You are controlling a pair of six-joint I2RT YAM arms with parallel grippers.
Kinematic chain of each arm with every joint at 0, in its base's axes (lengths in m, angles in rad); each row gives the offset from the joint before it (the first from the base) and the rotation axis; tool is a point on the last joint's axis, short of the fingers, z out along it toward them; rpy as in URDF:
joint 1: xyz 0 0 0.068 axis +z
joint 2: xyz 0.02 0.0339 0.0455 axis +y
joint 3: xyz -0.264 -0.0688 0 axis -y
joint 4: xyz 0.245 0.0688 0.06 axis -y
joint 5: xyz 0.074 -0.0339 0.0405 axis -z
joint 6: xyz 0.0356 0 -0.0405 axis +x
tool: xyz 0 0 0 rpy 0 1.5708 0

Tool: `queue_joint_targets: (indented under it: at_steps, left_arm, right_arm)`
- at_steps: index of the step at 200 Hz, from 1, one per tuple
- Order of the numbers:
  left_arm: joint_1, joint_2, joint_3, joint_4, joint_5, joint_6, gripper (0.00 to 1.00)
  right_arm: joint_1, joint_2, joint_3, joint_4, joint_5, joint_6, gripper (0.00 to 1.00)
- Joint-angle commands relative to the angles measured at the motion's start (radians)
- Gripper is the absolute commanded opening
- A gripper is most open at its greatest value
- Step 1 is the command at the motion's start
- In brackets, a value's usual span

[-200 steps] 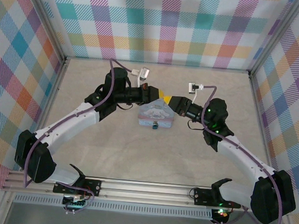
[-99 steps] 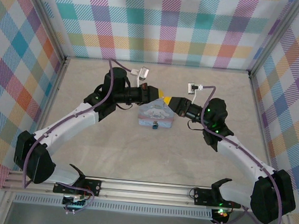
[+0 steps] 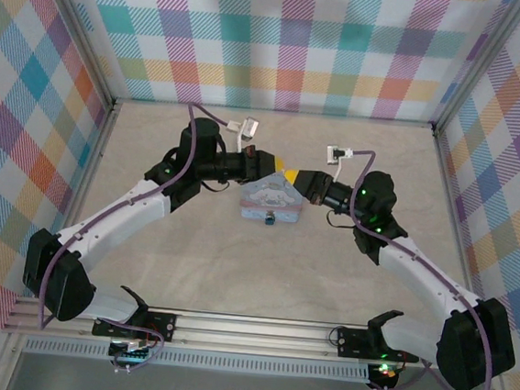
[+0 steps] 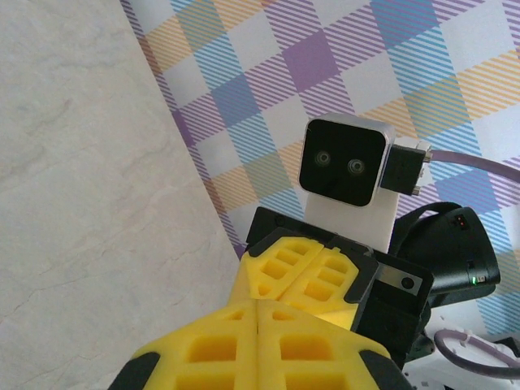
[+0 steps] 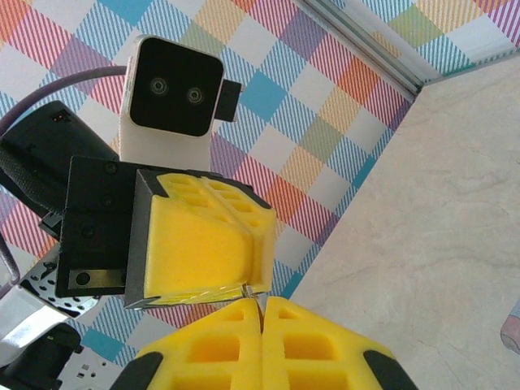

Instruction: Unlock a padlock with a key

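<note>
The pale stone-patterned surface (image 3: 234, 275) is walled in by plaid panels. The left arm (image 3: 129, 210) and right arm (image 3: 419, 270) reach in from the near corners and meet tip to tip over the middle.

Below that meeting point lies a pale blue house-shaped tin (image 3: 272, 199), its peak pointing far and its flat edge near.

The left tool (image 4: 258, 345) has its yellow fingers pressed flat together, with no gap at the seam. I cannot tell whether anything is pinched there. The right tool (image 5: 262, 337) is likewise closed tight. Its tips touch the lower edge of the left tool's tips.

The padlock (image 3: 269, 219) is a small dark bluish thing at the middle of the tin's near edge. It lies nearward of both tools and lower, and neither arm is clearly the closer. Any approach would have to come toward the near side and down past the tin's peak.

A thin sliver poking out of the right tool's seam is, by my reading, the key (image 5: 257, 298). Its long axis seems to run on in line with those fingers.

The overhead view places the padlock, but the sliver is too small to find there. The right wrist view shows the sliver. The left wrist view shows the facing tool head-on.
</note>
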Motion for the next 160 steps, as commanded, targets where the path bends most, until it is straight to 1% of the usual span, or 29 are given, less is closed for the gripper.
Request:
queue_joint_targets:
  at_steps: [1, 25, 41, 56, 79, 105, 108, 116, 127, 131, 137, 141, 146, 156, 160]
  left_arm:
    - [0.001, -0.035, -0.004, 0.024, 0.032, 0.014, 0.00]
    - [0.001, -0.034, -0.003, 0.027, 0.029, 0.008, 0.00]
    - [0.002, -0.039, 0.001, 0.017, 0.013, 0.009, 0.28]
    - [0.008, -0.046, -0.001, 0.015, 0.004, 0.008, 0.37]
    - [0.015, -0.053, 0.001, 0.009, 0.005, 0.010, 0.40]
    - [0.026, -0.062, -0.002, -0.013, -0.014, 0.022, 0.46]
    - [0.027, -0.065, -0.003, -0.018, -0.017, 0.024, 0.49]
    - [0.031, -0.070, -0.008, -0.027, -0.028, 0.028, 0.54]
    - [0.038, -0.081, -0.017, -0.032, -0.038, 0.033, 0.57]
    - [0.040, -0.085, -0.020, -0.036, -0.042, 0.035, 0.60]
    - [0.043, -0.090, -0.025, -0.046, -0.048, 0.038, 0.62]
    - [0.045, -0.092, -0.027, -0.057, -0.055, 0.043, 0.66]
    - [0.048, -0.096, -0.025, -0.075, -0.065, 0.051, 0.68]
    - [0.052, -0.102, -0.025, -0.116, -0.091, 0.066, 0.78]
    - [0.053, -0.104, -0.024, -0.137, -0.108, 0.076, 0.80]
  right_arm:
    - [-0.007, -0.024, 0.005, -0.026, -0.014, -0.039, 0.00]
    - [-0.007, -0.018, 0.005, -0.029, -0.026, -0.039, 0.00]
    - [-0.007, -0.025, 0.008, -0.042, -0.028, -0.052, 0.00]
    - [-0.008, -0.036, 0.011, -0.062, -0.024, -0.067, 0.00]
    - [-0.008, -0.051, 0.015, -0.086, -0.024, -0.082, 0.00]
    - [-0.015, -0.065, 0.019, -0.112, -0.020, -0.096, 0.00]
    - [-0.016, -0.067, 0.020, -0.116, -0.018, -0.097, 0.00]
    - [-0.021, -0.071, 0.019, -0.122, -0.020, -0.099, 0.00]
    - [-0.029, -0.079, 0.020, -0.132, -0.023, -0.102, 0.00]
    - [-0.033, -0.082, 0.023, -0.137, -0.023, -0.105, 0.00]
    - [-0.037, -0.086, 0.023, -0.148, -0.024, -0.109, 0.00]
    - [-0.039, -0.090, 0.024, -0.154, -0.025, -0.113, 0.00]
    - [-0.043, -0.094, 0.025, -0.164, -0.025, -0.119, 0.00]
    - [-0.048, -0.106, 0.028, -0.183, -0.024, -0.130, 0.00]
    - [-0.050, -0.111, 0.029, -0.194, -0.023, -0.136, 0.00]
